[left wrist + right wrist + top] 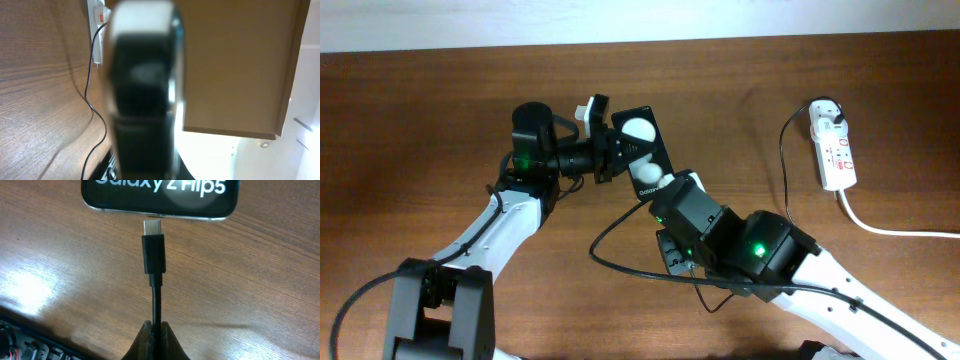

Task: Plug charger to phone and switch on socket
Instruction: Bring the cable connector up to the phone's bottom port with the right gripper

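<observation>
Worktop (420, 100): brown wood, both arms reaching to the middle.

Socket (835, 150): lies flat at the far right, well apart from both arms. White adapter (827, 112) is seated in its top end. Red switch marks are visible, but on or off cannot be read at this size. Judged not yet switched, as neither gripper is near it.

Phone (645, 150): held up over the centre of the worktop, glossy back up. Left gripper (608, 142) is closed on the phone's upper-left edge and steadies it. The left wrist view is blurred and shows a dark slab edge-on.

Charger (154, 255): the thin cable runs from the adapter across the worktop to the right gripper (153, 332), whose fingers are pressed together on the cable just behind the plug. The plug's bare metal tip is lined up with the phone's bottom edge and is just short of the port. All of the metal is still showing, so it is not seated.

Status: alignment done. Remaining: push the plug home, release it, then press the socket switch.
</observation>
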